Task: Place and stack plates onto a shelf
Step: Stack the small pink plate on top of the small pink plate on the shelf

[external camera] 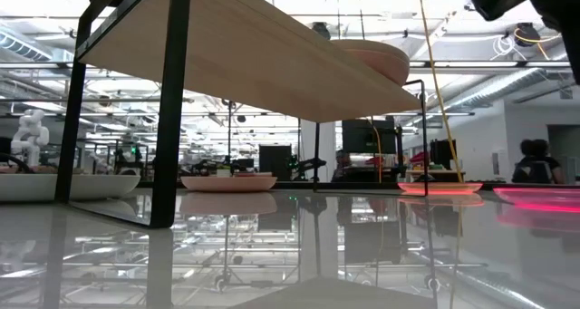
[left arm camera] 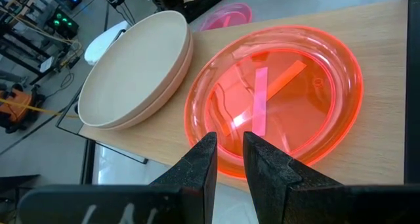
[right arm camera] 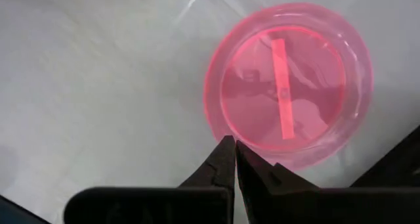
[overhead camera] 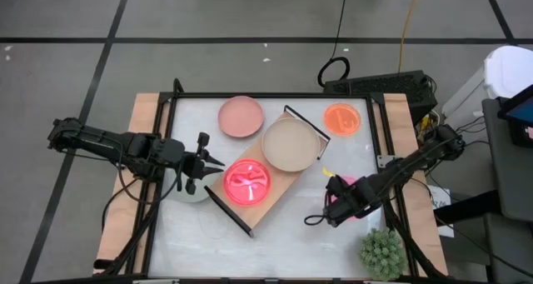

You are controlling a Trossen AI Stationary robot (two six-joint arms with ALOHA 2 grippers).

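The shelf [overhead camera: 279, 196] is a light-wood board with black frame ends, lying aslant on the table. On it rest a beige plate [overhead camera: 290, 144] and a glowing neon plate [overhead camera: 246, 182]. My left gripper [left arm camera: 228, 148] hovers at that neon plate's near rim [left arm camera: 230, 168], fingers a narrow gap apart. My right gripper [right arm camera: 235, 148] is shut and raised over the rim of a small neon pink plate [right arm camera: 289, 86] on the table. A dusty pink plate [overhead camera: 241, 116], an orange plate [overhead camera: 341, 118] and a pale grey plate [overhead camera: 190, 192] lie on the table. My left gripper comes slanting down from the table's left, and its fingertips [left arm camera: 207, 152] stand over the neon plate's near rim, side by side along it. Whether they touch the rim, I cannot tell. The plate lies flat on the shelf board.
A spiky green plant [overhead camera: 383, 252] stands at the table's near right corner. The pale grey plate lies below my left arm's wrist. In the low view the shelf's black legs [external camera: 168, 110] rise from the table, with the beige plate [external camera: 372, 60] on the board. Open tabletop shows along the near edge.
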